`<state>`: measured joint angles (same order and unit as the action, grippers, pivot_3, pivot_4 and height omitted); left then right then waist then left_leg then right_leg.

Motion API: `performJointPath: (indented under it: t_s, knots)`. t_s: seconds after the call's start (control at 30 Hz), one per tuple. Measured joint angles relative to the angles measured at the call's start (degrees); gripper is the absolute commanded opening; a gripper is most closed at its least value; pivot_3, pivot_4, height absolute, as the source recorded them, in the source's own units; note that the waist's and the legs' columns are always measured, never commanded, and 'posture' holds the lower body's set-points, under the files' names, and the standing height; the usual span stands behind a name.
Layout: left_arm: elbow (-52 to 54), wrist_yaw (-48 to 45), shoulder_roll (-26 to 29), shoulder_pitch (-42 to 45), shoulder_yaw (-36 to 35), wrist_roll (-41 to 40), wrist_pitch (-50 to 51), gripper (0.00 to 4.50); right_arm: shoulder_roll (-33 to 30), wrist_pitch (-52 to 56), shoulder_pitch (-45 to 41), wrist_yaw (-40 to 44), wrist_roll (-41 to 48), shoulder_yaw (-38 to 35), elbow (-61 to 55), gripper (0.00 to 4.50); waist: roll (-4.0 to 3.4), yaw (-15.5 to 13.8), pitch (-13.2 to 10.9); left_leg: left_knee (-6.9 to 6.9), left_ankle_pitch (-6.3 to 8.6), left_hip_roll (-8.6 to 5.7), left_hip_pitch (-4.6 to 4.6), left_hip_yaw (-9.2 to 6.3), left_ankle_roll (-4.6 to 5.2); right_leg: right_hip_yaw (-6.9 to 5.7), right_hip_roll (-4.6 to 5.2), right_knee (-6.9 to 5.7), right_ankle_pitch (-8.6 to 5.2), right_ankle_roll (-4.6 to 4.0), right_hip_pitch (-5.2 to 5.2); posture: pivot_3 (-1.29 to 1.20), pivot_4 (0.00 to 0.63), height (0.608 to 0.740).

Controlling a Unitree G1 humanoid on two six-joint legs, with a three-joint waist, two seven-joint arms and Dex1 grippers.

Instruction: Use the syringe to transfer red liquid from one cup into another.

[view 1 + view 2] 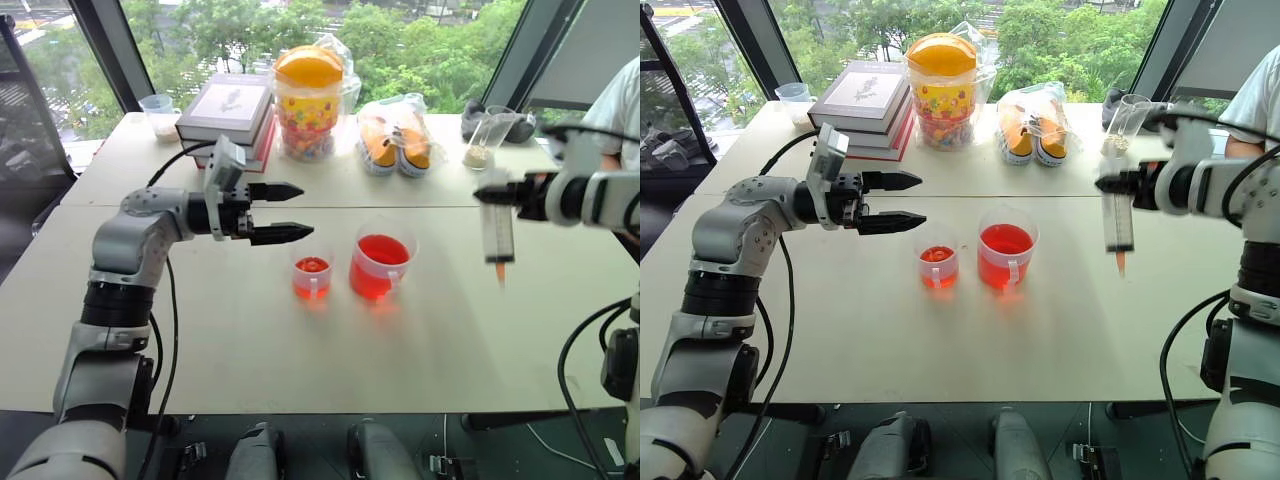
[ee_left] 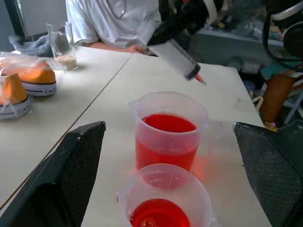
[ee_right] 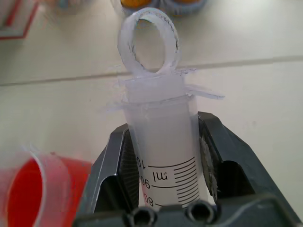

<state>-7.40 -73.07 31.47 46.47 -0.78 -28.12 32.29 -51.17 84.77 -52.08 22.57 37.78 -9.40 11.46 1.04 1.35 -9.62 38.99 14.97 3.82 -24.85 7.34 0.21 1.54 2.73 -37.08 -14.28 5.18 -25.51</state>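
Two clear cups of red liquid stand mid-table: a small cup on the left and a larger cup beside it on the right. My left gripper hovers open just left of and above the small cup, nothing between its fingers. My right gripper is shut on the barrel of a clear syringe, held upright with its orange tip pointing down, above the table to the right of the larger cup. In the right wrist view the syringe sits clamped between the pads, ring plunger pushed in.
At the back of the table stand stacked books, a candy jar with an orange lid, bagged shoes, a small cup and a glass with grains. A person in a white shirt sits at the far right.
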Motion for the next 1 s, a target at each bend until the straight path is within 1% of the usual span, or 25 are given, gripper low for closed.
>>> performJointPath:
  t_s: [0.1, 0.23, 0.33, 0.4, 0.43, 0.47, 0.53, 0.63, 0.7, 0.77, 0.87, 0.93, 1.0]
  knots:
    - [0.9, 0.4, -0.2, -1.1, 0.3, -0.1, 0.1, 4.44, 0.2, -1.3, 0.2, 2.4, -2.6, 3.2, 6.7, 1.37, -0.01, -0.1, 0.0, 0.06, 0.0, -0.01, 0.0, 0.02, 0.0, 0.03, 0.01, 0.01, 0.01, 0.02, 0.01, 0.0, 0.15, 0.74]
    - [2.1, 1.2, -0.2, -1.8, 0.4, -0.6, 1.0, 4.44, 2.5, -8.1, -0.2, 5.9, -8.4, 8.7, 18.5, 1.37, -0.01, -0.2, 0.0, 0.08, 0.0, -0.03, -0.02, 0.03, 0.0, 0.03, 0.0, 0.04, 0.06, 0.12, 0.03, 0.0, 0.15, 0.74]
    - [3.7, 2.1, -0.2, -2.0, 0.4, -1.3, 1.5, 4.44, 4.0, -11.8, -2.0, 8.6, -11.5, 11.2, 24.9, 1.37, -0.04, -0.2, 0.0, 0.04, 0.0, -0.02, -0.03, 0.0, 0.0, 0.02, -0.03, 0.02, 0.08, 0.16, 0.02, 0.0, 0.15, 0.74]
    - [5.0, 2.6, -0.2, -2.5, 0.3, -2.3, 2.6, 4.5, 4.3, -14.4, -3.4, 10.6, -13.5, 12.0, 28.6, 2.43, -0.04, -0.2, 0.0, 0.05, 0.0, -0.01, -0.03, 0.0, 0.0, 0.01, -0.04, 0.02, 0.09, 0.16, 0.03, 0.0, 0.15, 0.74]
    - [5.6, 2.9, -0.2, -2.8, 0.3, -2.8, 3.1, 4.5, 4.7, -15.8, -3.5, 11.2, -14.6, 12.4, 29.8, 2.85, -0.04, -0.2, 0.0, 0.06, 0.0, -0.01, -0.03, 0.0, 0.0, 0.01, -0.04, 0.02, 0.08, 0.16, 0.04, 0.0, 0.15, 0.74]
    - [6.0, 3.2, -0.1, -3.0, 0.2, -3.2, 3.5, 4.5, 5.1, -16.8, -3.6, 11.6, -15.5, 12.6, 31.0, 3.44, -0.04, -0.2, 0.0, 0.07, 0.0, -0.02, -0.03, 0.0, 0.0, 0.02, -0.03, 0.02, 0.08, 0.16, 0.04, 0.0, 0.15, 0.74]
    - [6.6, 3.5, 0.2, -3.2, 0.0, -3.8, 4.4, 4.5, 5.4, -17.9, -3.8, 13.2, -16.5, 12.9, 32.5, 4.48, -0.04, -0.2, 0.0, 0.07, 0.0, -0.02, -0.01, 0.0, 0.0, 0.01, -0.04, 0.01, 0.08, 0.16, 0.06, 0.0, 0.15, 0.74]
    - [7.7, 3.9, 0.9, -3.3, 0.0, -4.9, 5.2, 4.5, 5.3, -17.6, -4.0, 14.6, -17.1, 12.5, 32.4, 4.48, -0.04, -0.2, 0.0, 0.08, 0.0, -0.02, -0.01, 0.0, -0.01, 0.02, -0.03, 0.01, 0.08, 0.15, 0.06, 0.0, 0.15, 0.74]
    - [8.3, 3.9, 1.7, -3.5, 0.0, -5.3, 6.3, 4.5, 4.8, -15.8, -3.6, 15.0, -17.1, 11.5, 29.9, 4.48, -0.05, -0.2, 0.0, 0.07, 0.0, -0.02, -0.01, 0.0, -0.01, 0.02, -0.03, 0.0, 0.08, 0.15, 0.04, 0.0, 0.15, 0.74]
    - [8.5, 3.7, 2.4, -3.7, 0.0, -5.9, 7.2, 4.5, 2.5, -13.2, -1.4, 15.5, -15.7, 9.3, 22.3, 4.48, -0.07, -0.4, 0.0, 0.02, 0.0, -0.01, -0.03, -0.01, -0.01, 0.01, -0.03, 0.0, 0.08, 0.16, 0.01, 0.0, 0.15, 0.74]
    - [8.9, 3.2, 4.6, -4.3, -0.1, -6.3, 7.7, 4.5, -2.8, -8.2, 4.3, 17.6, -10.5, 2.2, 3.2, 4.48, -0.13, -0.7, -0.1, -0.05, 0.0, 0.0, -0.07, -0.07, -0.01, -0.07, -0.02, 0.04, 0.07, 0.19, -0.02, 0.0, 0.15, 0.74]
    - [9.2, 3.1, 5.5, -4.7, -0.2, -6.4, 8.3, 4.5, -4.7, -5.4, 7.7, 19.1, -6.5, -3.3, -8.3, 4.48, -0.12, -0.7, -0.1, -0.08, 0.0, 0.01, -0.07, -0.09, -0.01, -0.09, -0.03, 0.06, 0.06, 0.2, 0.0, 0.0, 0.15, 0.74]
    - [9.8, 2.8, 6.0, -5.1, 0.1, -6.8, 8.8, 4.5, -6.8, -3.3, 14.0, 21.6, -1.7, -8.8, -20.6, 4.48, -0.12, -0.7, -0.1, -0.05, 0.01, 0.0, -0.07, -0.11, -0.01, -0.11, -0.02, 0.07, 0.06, 0.19, 0.03, 0.0, 0.15, 0.74]
